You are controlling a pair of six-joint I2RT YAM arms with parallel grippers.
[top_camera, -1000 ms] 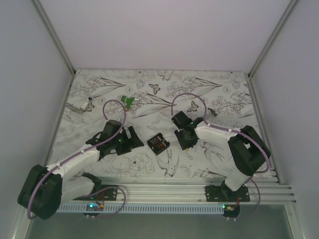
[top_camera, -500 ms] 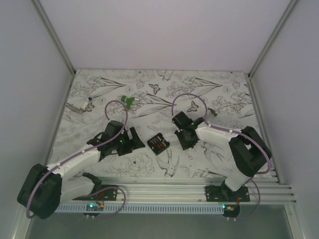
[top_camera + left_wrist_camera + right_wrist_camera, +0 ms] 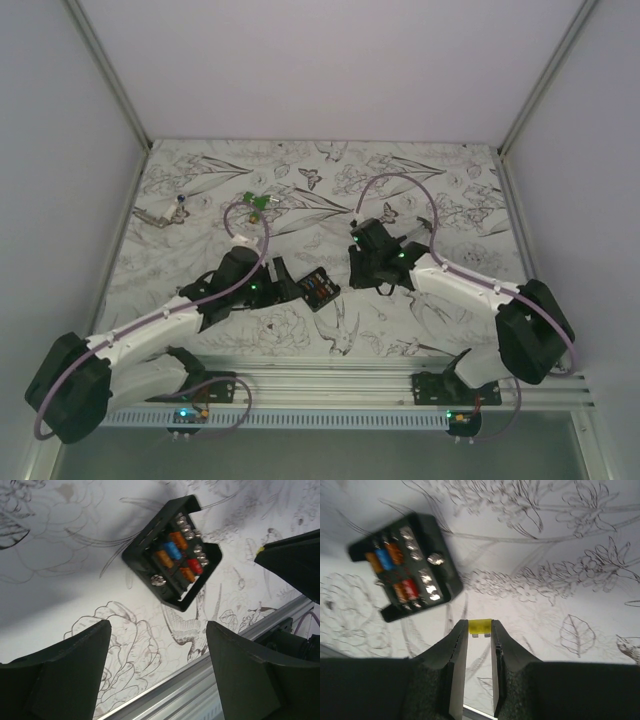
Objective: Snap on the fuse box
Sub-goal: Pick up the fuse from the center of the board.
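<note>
Square black plastic fuse box [image 3: 172, 560], left tool [image 3: 157, 672] apart, right tool [image 3: 479, 630] clamped on yellow fuse [image 3: 480, 625]

Lab enclosure, white panel walls [image 3: 330, 70], floral-printed table [image 3: 200, 190]

fuse box [image 3: 141, 556]: one
fuses [image 3: 171, 550] seated in it: five, three orange, one blue, one red
yellow fuse [image 3: 480, 626]: one
green plastic piece [image 3: 257, 204]: one

Matt black plastic fuse box [image 3: 172, 555] (shiny metal terminals [image 3: 185, 527] inside), smooth matt printed table cover [image 3: 60, 555]
</note>
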